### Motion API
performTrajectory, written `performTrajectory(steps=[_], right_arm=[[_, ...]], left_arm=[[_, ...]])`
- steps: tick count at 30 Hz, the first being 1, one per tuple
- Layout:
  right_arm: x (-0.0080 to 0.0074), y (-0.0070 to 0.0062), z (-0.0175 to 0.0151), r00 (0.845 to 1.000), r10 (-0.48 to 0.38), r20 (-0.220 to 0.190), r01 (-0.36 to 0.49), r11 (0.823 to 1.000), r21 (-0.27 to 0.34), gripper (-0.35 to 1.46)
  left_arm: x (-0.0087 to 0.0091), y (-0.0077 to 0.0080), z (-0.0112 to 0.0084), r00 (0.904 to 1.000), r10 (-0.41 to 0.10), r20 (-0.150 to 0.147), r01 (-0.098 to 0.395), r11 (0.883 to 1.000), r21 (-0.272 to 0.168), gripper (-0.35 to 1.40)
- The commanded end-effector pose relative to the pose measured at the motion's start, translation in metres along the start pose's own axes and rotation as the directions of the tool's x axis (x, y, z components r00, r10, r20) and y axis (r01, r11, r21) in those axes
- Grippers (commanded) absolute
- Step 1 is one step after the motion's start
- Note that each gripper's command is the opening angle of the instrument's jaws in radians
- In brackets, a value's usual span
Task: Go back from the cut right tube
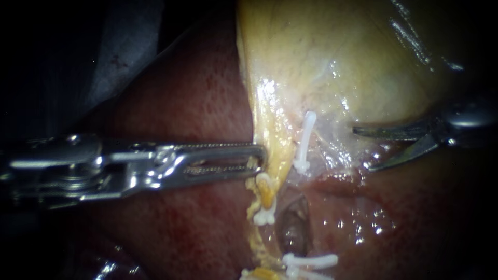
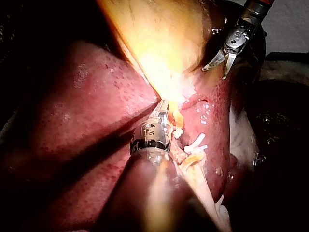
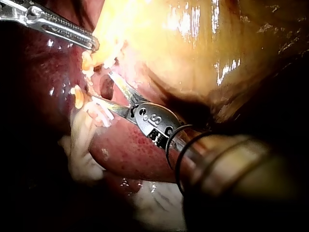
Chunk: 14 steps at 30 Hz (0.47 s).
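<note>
the right instrument (image 1: 360,148), jaws apart, is hovering just beside the cut right tube (image 1: 298,180) at the gallbladder (image 1: 363,62) edge; backing away is not yet done. the left instrument (image 1: 258,158) is clamping a strand (image 1: 272,129).

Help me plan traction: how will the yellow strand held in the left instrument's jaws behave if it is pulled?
Probably floppy: the yellow strand runs thin and ragged off the gallbladder to where the left instrument grips it. Likely slippery, since wet highlights cover it. Possibly fragile: its frayed lower end by the clip suggests it could tear.
</note>
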Motion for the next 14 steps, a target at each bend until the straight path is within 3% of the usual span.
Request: performTrajectory(steps=[1, 14], right_arm=[[0.0, 0.0, 0.0, 1.0, 0.0, 0.0, 0.0, 1.0, 0.0, 0.56], [0.0, -0.0001, 0.0, 1.0, 0.0, 0.0, 0.0, 1.0, 0.0, 0.54]], left_arm=[[0.0, 0.0, -0.0001, 1.0, 0.0, 0.0, 0.0, 1.0, 0.001, -0.35], [-0.0003, -0.0001, -0.0002, 1.0, -0.001, -0.001, 0.001, 1.0, 0.002, -0.35]])
